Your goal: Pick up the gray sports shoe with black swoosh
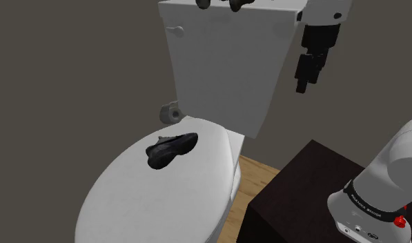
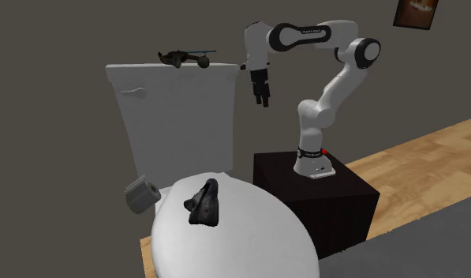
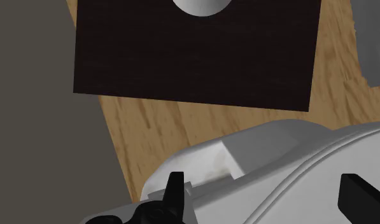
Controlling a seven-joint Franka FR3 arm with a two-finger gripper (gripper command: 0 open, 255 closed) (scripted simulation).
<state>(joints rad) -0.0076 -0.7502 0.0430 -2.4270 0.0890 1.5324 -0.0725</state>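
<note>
Gripper (image 1: pixel 303 84) hangs high beside the tank (image 1: pixel 225 69), fingers apart and nothing between them. The shoe (image 1: pixel 171 148), dark here, lies on the lid (image 1: pixel 128 200), well apart from the gripper at about 8 o'clock in the shoulder view. Our judgement: we swing clear of the tank, turn the fingers across the shoe's narrow middle, descend slowly and stop short of the lid.

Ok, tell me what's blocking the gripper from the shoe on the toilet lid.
Nothing visible. The open gripper hangs high beside the toilet tank; the dark shoe lies bare on the closed toilet lid, open air between them.
</note>
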